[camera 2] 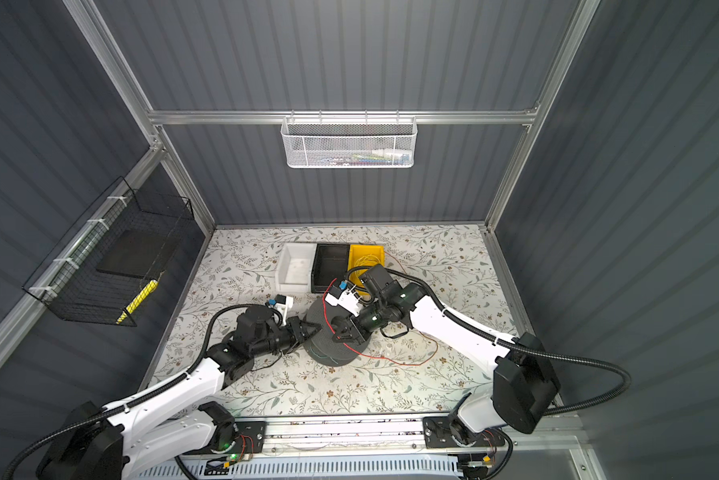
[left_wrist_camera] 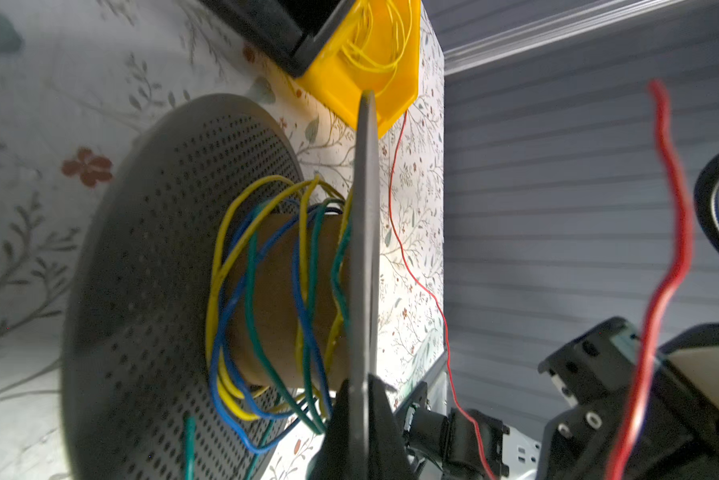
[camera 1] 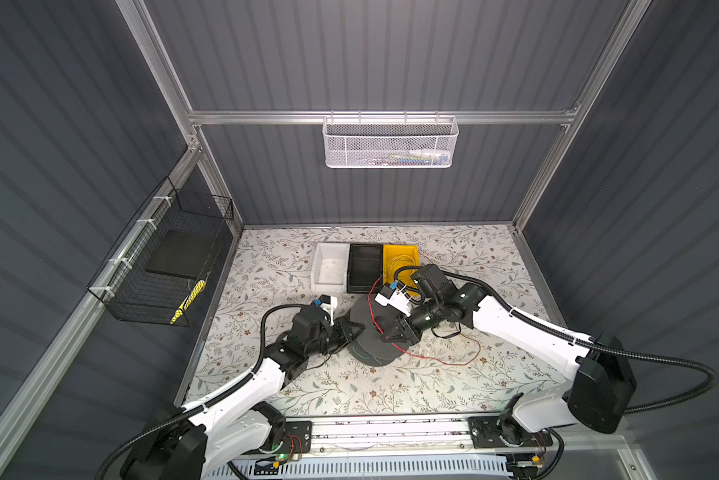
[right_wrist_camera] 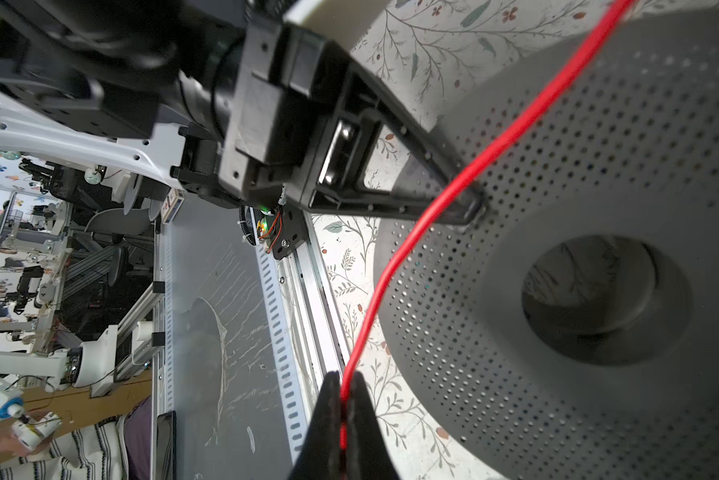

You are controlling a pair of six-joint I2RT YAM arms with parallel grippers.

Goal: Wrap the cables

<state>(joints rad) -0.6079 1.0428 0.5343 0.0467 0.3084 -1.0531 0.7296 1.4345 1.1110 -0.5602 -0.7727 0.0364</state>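
Note:
A grey perforated spool (camera 1: pixel 366 316) (camera 2: pixel 328 328) stands mid-table, with yellow, blue and green cables (left_wrist_camera: pixel 266 291) looped loosely round its brown core. My left gripper (camera 1: pixel 359 328) (left_wrist_camera: pixel 364 399) is shut on the rim of the spool's upper flange (left_wrist_camera: pixel 365 249). My right gripper (camera 1: pixel 384 338) (right_wrist_camera: pixel 343 386) hovers over that flange, shut on the red cable (right_wrist_camera: pixel 391 266). The red cable (camera 1: pixel 432 360) (camera 2: pixel 391 361) rises past the right wrist and also trails across the table to the right.
White (camera 1: pixel 328 266), black (camera 1: pixel 364 266) and yellow (camera 1: pixel 399 257) bins sit side by side behind the spool; the yellow one holds thin yellow wire. A black wire basket (camera 1: pixel 162 257) hangs on the left wall and a white mesh basket (camera 1: pixel 391 143) on the back rail.

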